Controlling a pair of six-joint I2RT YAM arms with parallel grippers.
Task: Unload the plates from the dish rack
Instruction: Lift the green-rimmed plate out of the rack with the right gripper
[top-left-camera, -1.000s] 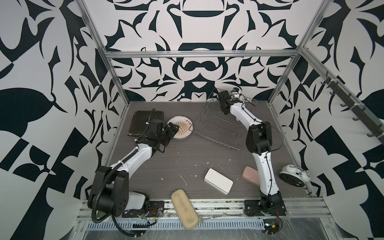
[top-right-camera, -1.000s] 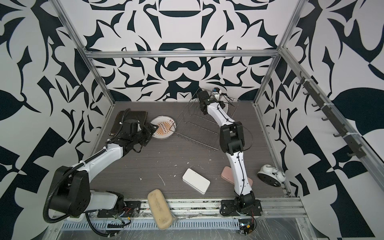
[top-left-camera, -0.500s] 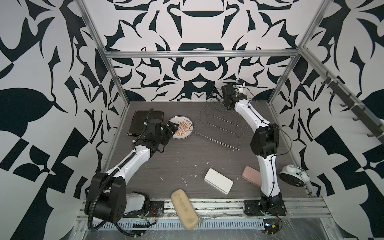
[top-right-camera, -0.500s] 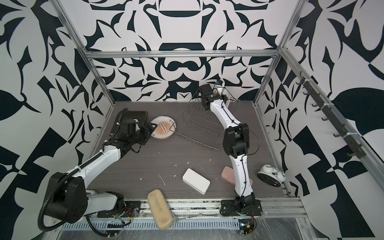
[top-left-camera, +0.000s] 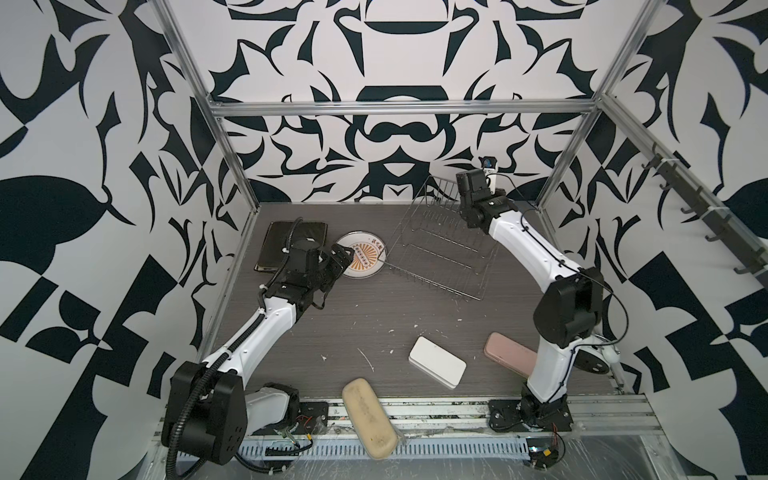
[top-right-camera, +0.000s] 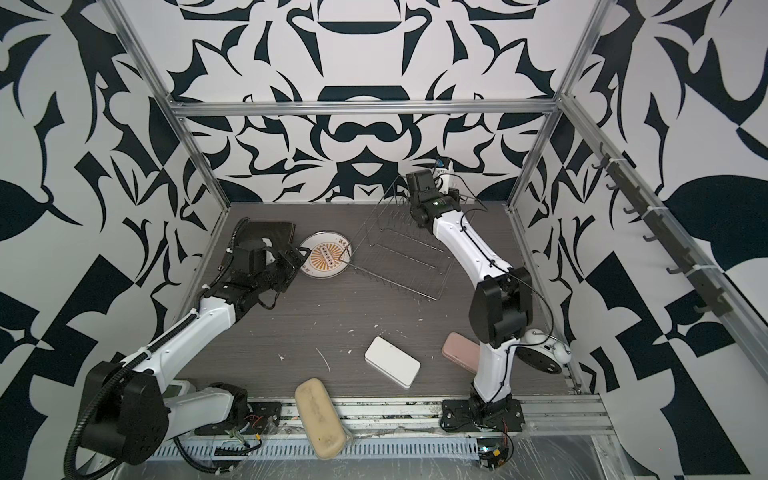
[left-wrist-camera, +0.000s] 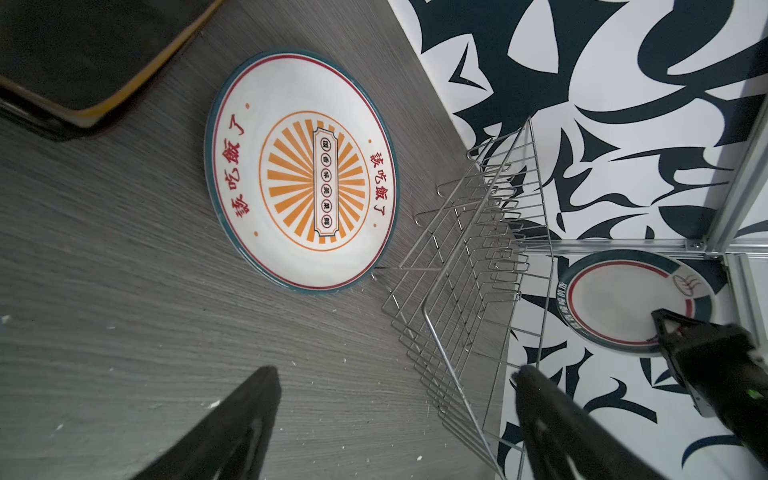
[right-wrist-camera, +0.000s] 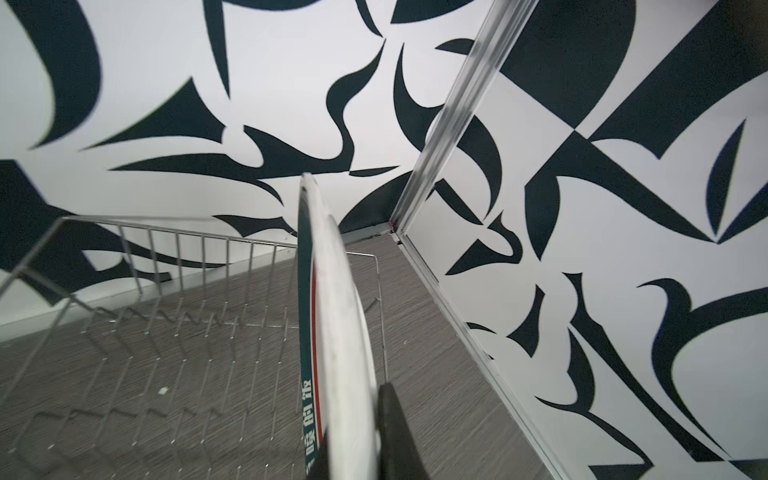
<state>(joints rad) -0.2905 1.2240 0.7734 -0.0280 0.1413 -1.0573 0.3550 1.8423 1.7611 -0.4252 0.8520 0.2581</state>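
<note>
The silver wire dish rack (top-left-camera: 440, 253) sits at the back of the table with no plate between its prongs. My right gripper (right-wrist-camera: 353, 415) is shut on a round white plate (right-wrist-camera: 332, 291) with a green rim. It holds the plate upright on edge over the rack's far right end; the plate (left-wrist-camera: 623, 299) also shows in the left wrist view. A round plate with an orange sunburst (top-left-camera: 365, 259) lies flat left of the rack. Black square plates (top-left-camera: 291, 245) lie stacked further left. My left gripper (left-wrist-camera: 395, 370) hangs open and empty beside the sunburst plate.
A white rounded box (top-left-camera: 436, 368), a pink case (top-left-camera: 509, 353) and a beige case (top-left-camera: 368, 417) lie near the front edge. A white round device (top-left-camera: 594, 361) sits at the front right. The back wall and corner post (right-wrist-camera: 440, 137) stand close behind the held plate.
My right gripper has carried the green-rimmed plate up and to the right, toward the back right corner. The left gripper has stayed open near the sunburst plate.
</note>
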